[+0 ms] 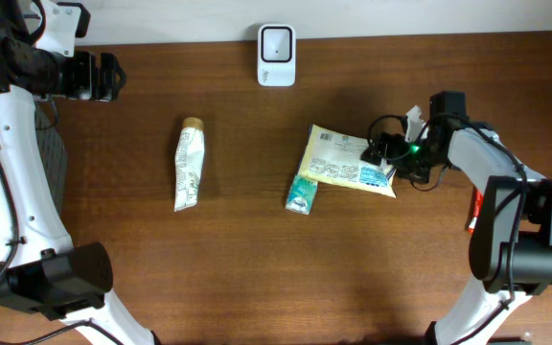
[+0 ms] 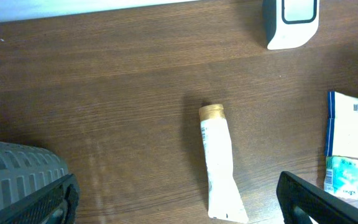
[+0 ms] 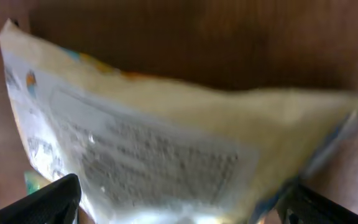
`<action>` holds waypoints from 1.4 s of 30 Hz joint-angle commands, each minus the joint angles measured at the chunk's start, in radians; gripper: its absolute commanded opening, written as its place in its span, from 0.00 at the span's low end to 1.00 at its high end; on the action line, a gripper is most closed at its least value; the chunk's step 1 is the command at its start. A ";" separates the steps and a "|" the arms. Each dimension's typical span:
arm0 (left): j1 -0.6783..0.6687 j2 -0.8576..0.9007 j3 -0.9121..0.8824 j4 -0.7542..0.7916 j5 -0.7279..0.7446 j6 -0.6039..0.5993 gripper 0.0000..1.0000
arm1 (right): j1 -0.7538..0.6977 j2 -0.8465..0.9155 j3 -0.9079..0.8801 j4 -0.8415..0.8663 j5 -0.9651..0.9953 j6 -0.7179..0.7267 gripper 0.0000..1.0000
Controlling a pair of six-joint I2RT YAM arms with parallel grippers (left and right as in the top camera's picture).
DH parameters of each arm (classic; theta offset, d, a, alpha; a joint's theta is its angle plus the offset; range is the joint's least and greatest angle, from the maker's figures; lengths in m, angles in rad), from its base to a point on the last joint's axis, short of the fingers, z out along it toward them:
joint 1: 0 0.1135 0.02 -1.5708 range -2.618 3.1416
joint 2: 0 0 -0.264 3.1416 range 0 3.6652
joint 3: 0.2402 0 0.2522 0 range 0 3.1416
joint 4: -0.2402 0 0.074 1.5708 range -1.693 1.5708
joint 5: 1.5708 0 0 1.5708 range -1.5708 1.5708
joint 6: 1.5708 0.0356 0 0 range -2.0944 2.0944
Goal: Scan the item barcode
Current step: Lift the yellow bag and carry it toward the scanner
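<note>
Your right gripper point(image 1: 387, 153) stands open at the yellow packet's point(image 1: 343, 161) right edge, printed label face-up mid-desk below the scanner point(image 1: 276, 42) at the far edge, while your left gripper point(image 1: 113, 77) idles open near the far-left corner.

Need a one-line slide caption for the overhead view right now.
Right gripper open at the yellow packet; tube and scanner untouched.
</note>
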State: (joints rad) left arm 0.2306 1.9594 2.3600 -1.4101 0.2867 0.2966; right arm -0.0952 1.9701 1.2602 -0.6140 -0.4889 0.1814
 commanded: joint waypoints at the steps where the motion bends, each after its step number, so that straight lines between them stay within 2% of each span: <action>1: 0.006 -0.015 0.005 0.002 0.001 0.012 0.99 | 0.079 0.056 -0.011 0.032 0.084 0.081 0.99; 4: 0.006 -0.015 0.005 0.002 0.001 0.012 0.99 | 0.128 0.115 -0.011 0.043 0.210 0.177 0.99; 5: 0.006 -0.015 0.005 0.002 0.001 0.012 0.99 | 0.120 0.115 -0.011 0.038 0.217 0.180 0.92; 7: 0.006 -0.015 0.005 0.002 0.001 0.012 0.99 | 0.107 0.121 -0.011 0.050 0.212 0.183 0.57; 8: 0.006 -0.015 0.005 0.002 0.001 0.012 0.99 | 0.118 0.131 -0.011 0.074 0.200 0.183 0.48; 10: 0.006 -0.015 0.005 0.002 0.001 0.012 0.99 | 0.162 0.167 -0.011 0.134 0.153 0.167 0.45; 11: 0.006 -0.015 0.005 0.002 0.001 0.012 0.99 | 0.177 0.180 -0.011 0.153 0.137 0.167 0.39; 14: 0.006 -0.015 0.005 0.002 0.001 0.012 0.99 | 0.170 0.179 -0.010 0.164 0.017 0.164 0.04; 17: 0.006 -0.015 0.005 0.002 0.001 0.012 0.99 | 0.134 0.154 -0.002 0.165 -0.175 0.117 0.04; 19: 0.006 -0.015 0.005 0.002 0.001 0.012 0.99 | 0.127 0.090 -0.002 0.161 -0.235 0.097 0.04; 22: 0.006 -0.015 0.005 0.002 0.001 0.012 0.99 | 0.127 -0.107 -0.002 0.158 -0.438 0.051 0.04; 26: 0.006 -0.015 0.005 0.002 0.001 0.012 0.99 | 0.127 -0.311 -0.002 0.158 -0.523 0.096 0.04; 29: 0.006 -0.015 0.005 0.002 0.001 0.012 0.99 | 0.127 -0.375 -0.002 0.193 -0.577 0.200 0.04; 35: 0.006 -0.015 0.005 0.002 0.001 0.012 0.99 | 0.127 -0.376 -0.002 0.492 -0.686 0.535 0.04; 42: 0.006 -0.015 0.005 0.002 0.001 0.012 0.99 | 0.127 -0.376 0.002 0.690 -0.690 0.669 0.04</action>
State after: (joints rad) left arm 0.2306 1.9594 2.3600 -1.4109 0.2867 0.2966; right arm 0.0341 1.6260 1.2488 0.0284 -1.1435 0.7948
